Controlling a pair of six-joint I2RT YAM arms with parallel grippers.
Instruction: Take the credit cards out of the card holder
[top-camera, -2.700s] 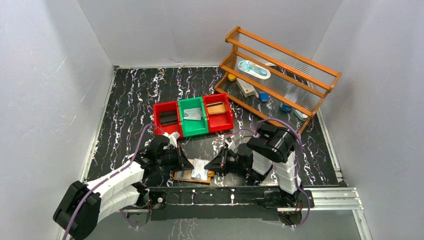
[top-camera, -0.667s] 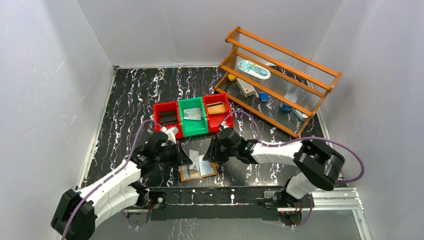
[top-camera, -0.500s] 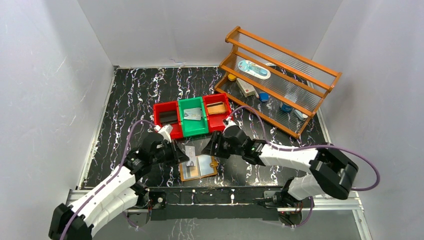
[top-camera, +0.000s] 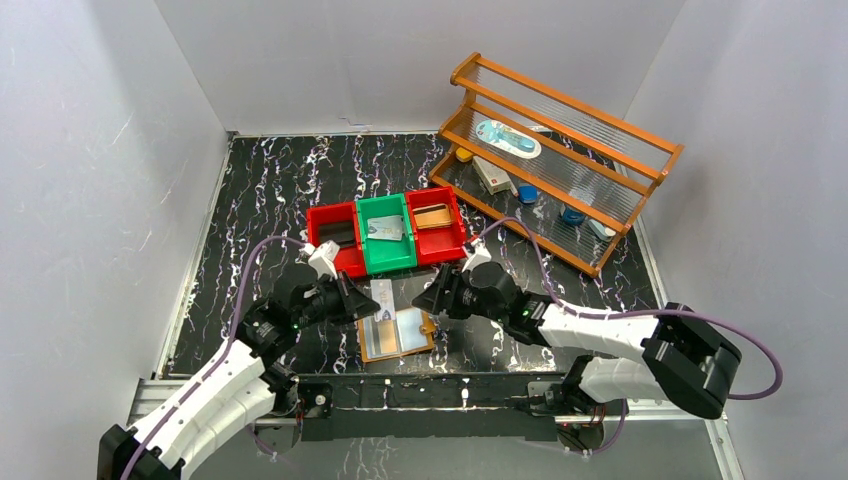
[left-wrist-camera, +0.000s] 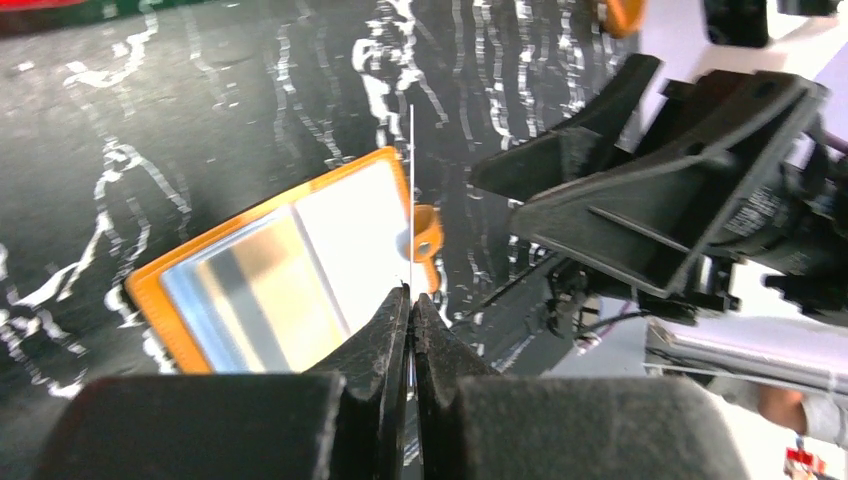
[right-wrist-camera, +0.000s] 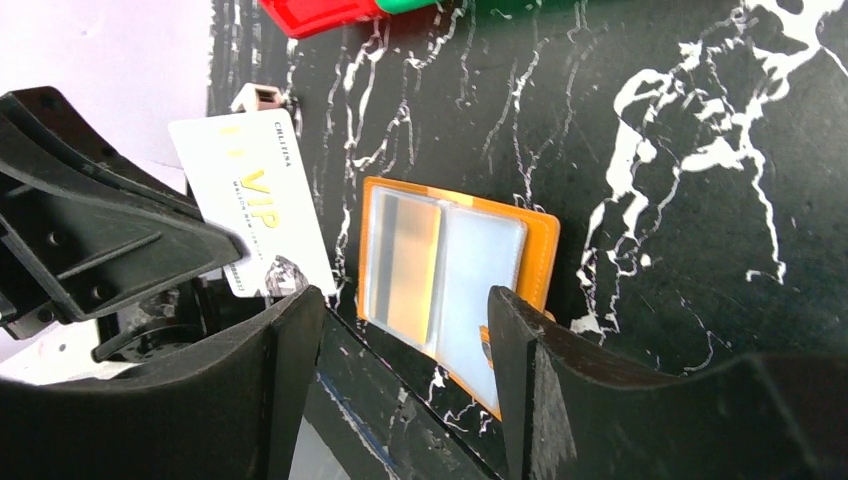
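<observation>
Marbled table (top-camera: 260, 200) — left gripper (left-wrist-camera: 410, 292) pinches card (right-wrist-camera: 255, 200) beside card holder (right-wrist-camera: 455, 270).

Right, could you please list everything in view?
card holder: one, tan-orange, lying open near the arms
VIP card: one, white, held near the holder
grey card: one, silver-grey, in the holder's pocket
bins: three, red-green-red, row mid-table
black wallet: one, left red bin
pale card: one, green bin
brown case: one, right red bin
wooden rack: one, orange-brown, far right, small items on it
left gripper: black, shut on VIP card
right gripper: black, open near holder
</observation>
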